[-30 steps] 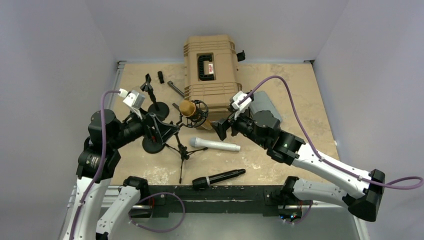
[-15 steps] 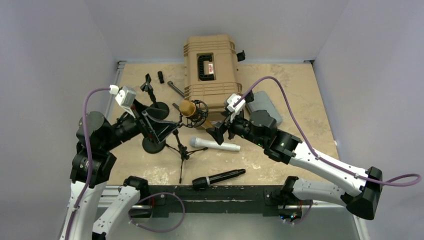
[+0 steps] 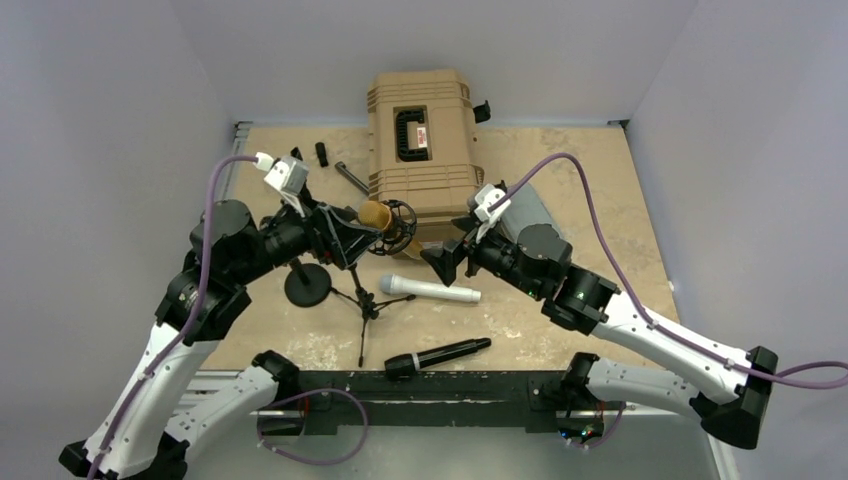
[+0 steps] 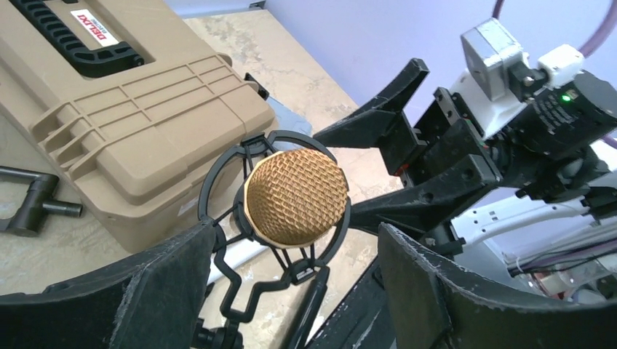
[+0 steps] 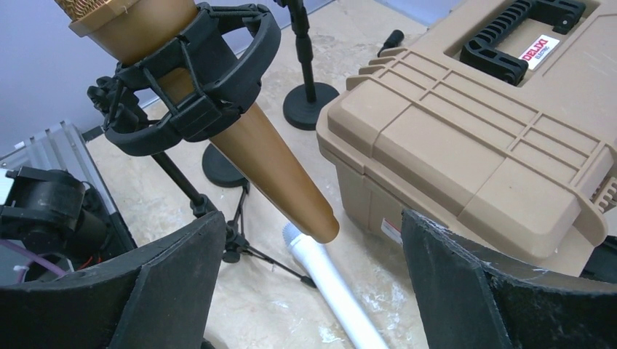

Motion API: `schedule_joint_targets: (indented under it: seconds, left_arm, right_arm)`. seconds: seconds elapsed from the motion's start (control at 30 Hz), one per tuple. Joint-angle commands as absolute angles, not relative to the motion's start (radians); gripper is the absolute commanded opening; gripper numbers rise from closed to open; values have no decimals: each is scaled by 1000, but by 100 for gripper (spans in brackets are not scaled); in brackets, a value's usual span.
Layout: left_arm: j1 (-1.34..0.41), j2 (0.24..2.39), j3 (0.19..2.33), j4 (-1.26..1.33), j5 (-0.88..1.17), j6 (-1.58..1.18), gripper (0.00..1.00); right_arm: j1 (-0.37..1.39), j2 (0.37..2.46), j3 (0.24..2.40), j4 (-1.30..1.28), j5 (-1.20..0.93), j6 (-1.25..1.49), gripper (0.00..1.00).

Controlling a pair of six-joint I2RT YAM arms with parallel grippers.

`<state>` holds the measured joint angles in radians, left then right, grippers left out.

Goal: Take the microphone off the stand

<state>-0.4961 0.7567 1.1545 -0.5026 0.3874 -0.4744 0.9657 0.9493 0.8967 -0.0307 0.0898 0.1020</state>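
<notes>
The gold microphone (image 4: 295,196) sits tilted in its black cradle (image 5: 225,73) on the tripod stand (image 3: 365,300), whose top is hidden under the left gripper (image 4: 291,291) from above. That gripper gapes wide around the mesh head, seemingly not touching it. The right gripper (image 5: 313,291), equally wide and holding nothing, faces the microphone's tail. A tan case (image 3: 420,130) stands just behind, and a white microphone (image 3: 430,290) lies beside the tripod.

In the right wrist view the head of the gold microphone (image 5: 284,182) is cut off by the top edge, the tan case (image 5: 473,145) by the right edge and the white microphone (image 5: 327,283) by the bottom edge. In the left wrist view the tripod stand (image 4: 309,309) is cut off at the bottom edge. From above, the round-base stand (image 3: 307,284) is partly covered by the left arm (image 3: 240,250) and the grey pouch (image 3: 525,205) by the right arm (image 3: 560,280). The small black parts (image 3: 321,154) at the back cannot be identified.
</notes>
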Motion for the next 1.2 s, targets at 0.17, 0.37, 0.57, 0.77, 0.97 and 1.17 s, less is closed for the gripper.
schedule_joint_targets:
  seconds: [0.17, 0.37, 0.57, 0.77, 0.97, 1.17]
  left_arm:
    - [-623, 829, 1210, -493, 162, -415, 67]
    - [-653, 848, 1217, -489, 119, -405, 62]
    - [-663, 864, 1236, -503, 132, -391, 32]
    - [-665, 854, 1310, -554, 156, -346, 21]
    - [-666, 880, 1449, -680, 149, -262, 5]
    - [-665, 882, 1559, -725, 140, -215, 0]
  right_arm:
    - [963, 902, 878, -26, 125, 134, 87]
    - [963, 891, 861, -34, 130, 142, 87]
    - [963, 896, 854, -31, 130, 147, 86]
    - [963, 901, 851, -23, 132, 144, 86]
    - [963, 905, 853, -26, 141, 138, 86]
    - [963, 902, 856, -31, 153, 130, 86]
